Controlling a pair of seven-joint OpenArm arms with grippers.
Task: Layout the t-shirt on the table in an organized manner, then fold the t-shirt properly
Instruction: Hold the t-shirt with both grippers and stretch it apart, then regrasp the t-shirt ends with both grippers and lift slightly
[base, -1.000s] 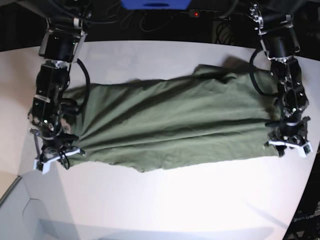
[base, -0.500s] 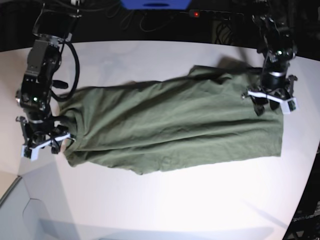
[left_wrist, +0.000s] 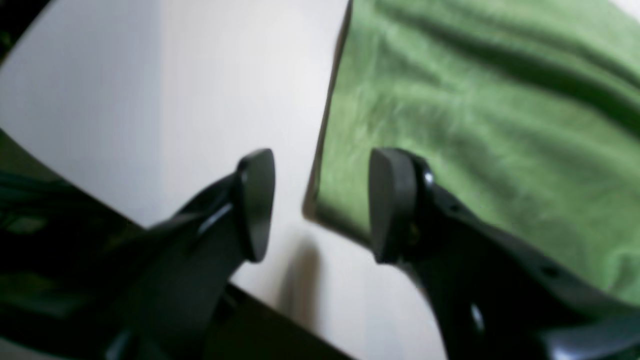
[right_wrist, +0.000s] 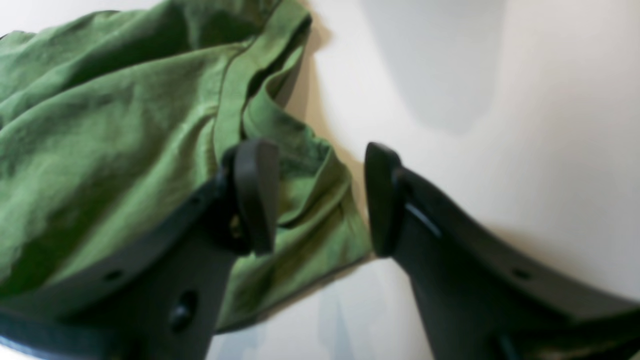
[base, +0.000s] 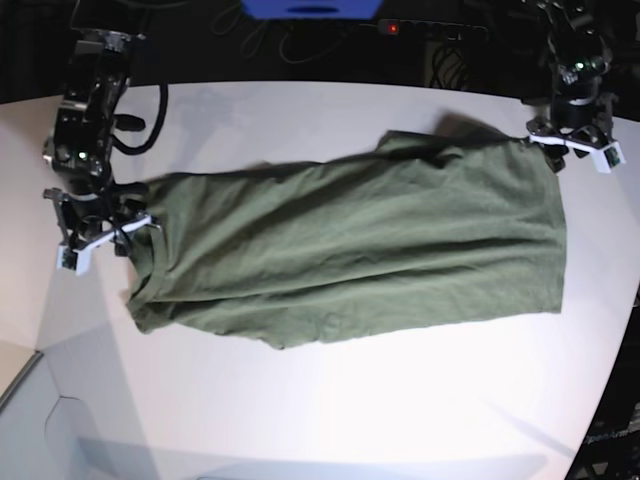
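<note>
The olive-green t-shirt (base: 360, 250) lies spread out lengthwise on the white table (base: 330, 400), wrinkled, with its left end bunched. My right gripper (base: 103, 240) hovers at that left end, open. In the right wrist view the open gripper (right_wrist: 317, 197) straddles a folded hem of the t-shirt (right_wrist: 100, 125) without pinching it. My left gripper (base: 577, 148) is open at the shirt's far right corner. In the left wrist view that gripper (left_wrist: 320, 202) stands over the corner edge of the t-shirt (left_wrist: 475, 125), with bare table (left_wrist: 175, 100) to its left.
Behind the table's far edge are dark cables, a blue object (base: 310, 8) and a power strip with a red light (base: 392, 27). The table's curved edge runs down the right side. A pale panel (base: 60, 420) sits at the near left corner.
Both arms have moved from the shirt's near corners toward the far side of the table. The right gripper opened and let go of the shirt, whose near left corner has drawn in.
</note>
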